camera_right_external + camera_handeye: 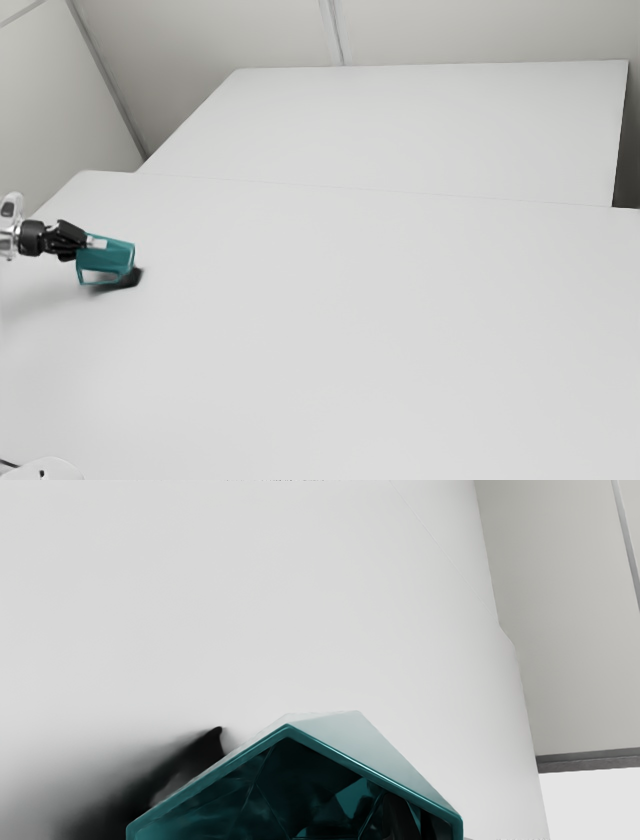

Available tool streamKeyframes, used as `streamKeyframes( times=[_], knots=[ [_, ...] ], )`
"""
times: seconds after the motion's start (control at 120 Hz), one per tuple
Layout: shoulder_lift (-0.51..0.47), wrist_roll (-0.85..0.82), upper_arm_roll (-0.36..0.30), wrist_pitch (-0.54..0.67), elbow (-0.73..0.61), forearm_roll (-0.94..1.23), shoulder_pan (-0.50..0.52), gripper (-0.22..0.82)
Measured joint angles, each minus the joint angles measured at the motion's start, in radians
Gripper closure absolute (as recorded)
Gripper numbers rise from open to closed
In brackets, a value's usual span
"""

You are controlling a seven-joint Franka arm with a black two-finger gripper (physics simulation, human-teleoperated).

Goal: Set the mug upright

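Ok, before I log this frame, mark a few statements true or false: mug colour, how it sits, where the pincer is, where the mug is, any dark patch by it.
1. The mug is teal. True.
2. The mug stands upright. False: it is tipped, its open end facing the hand camera.
3. The pincer is at the mug. True.
4. The mug is in the middle of the exterior view. False: it is near that view's left edge.
5. A dark patch shows on the table beside the mug. True.
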Motion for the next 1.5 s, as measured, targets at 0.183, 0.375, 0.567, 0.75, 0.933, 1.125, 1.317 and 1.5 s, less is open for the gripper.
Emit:
streamKeyframes(
  times=[0.183,0.375,0.567,0.75,0.933,1.125,1.317,1.5],
  knots=[
    [-0.094,0.023,-0.001,0.047,-0.064,0.071,-0.050,0.77],
    [-0.269,0.056,-0.002,0.187,-0.220,0.225,-0.170,0.77],
    [-0.450,0.058,-0.004,0.372,-0.413,0.387,-0.318,0.77],
    [-0.549,-0.012,-0.070,0.512,-0.526,0.600,-0.416,0.77],
    [-0.588,-0.141,-0.204,0.567,-0.565,0.743,-0.426,0.77],
    [-0.612,-0.276,-0.309,0.588,-0.603,0.789,-0.423,0.77],
    [-0.614,-0.418,-0.401,0.574,-0.589,0.867,-0.431,0.77],
    [-0.611,-0.556,-0.457,0.564,-0.595,0.947,-0.443,0.77]
  ],
)
